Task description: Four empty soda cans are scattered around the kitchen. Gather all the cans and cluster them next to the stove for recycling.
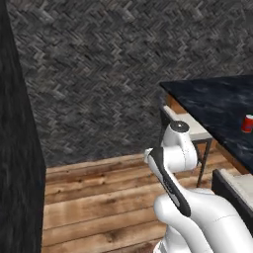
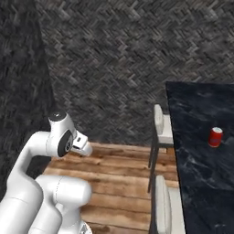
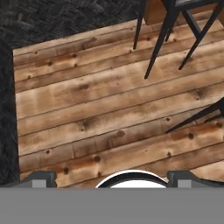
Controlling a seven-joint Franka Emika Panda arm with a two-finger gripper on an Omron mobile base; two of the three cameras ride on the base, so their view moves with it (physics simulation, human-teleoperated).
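**Me:** Floorboards (image 3: 100, 109) sit closest under the hand camera, with chair legs (image 3: 155, 48) crossing the top of that picture. My fingers (image 3: 112, 178) stand spread as wide as they go, gripping nothing.

**Colleague:** Where is the can?

**Me:** One red soda can (image 2: 215, 136) stands upright on the dark marble tabletop (image 2: 196, 183), well apart from the arm (image 1: 180, 148), which is folded over the base and pointing at the floor. From the left camera the can sits at the far right edge of the picture. Two light-cushioned chairs (image 2: 161, 128) stand along the tabletop's near side, between me and the can.

**Colleague:** What worries you?

**Me:** Driving in, I think. The chairs could catch the base or the elbow if I approach straight on. An empty can is probably light, so a careless reach could knock it over or roll it off the edge. I also see no stove from here, so carrying it means a drive with the can held.

**Colleague:** Any label?

**Me:** Too small to read; only red sides and a silvery top.
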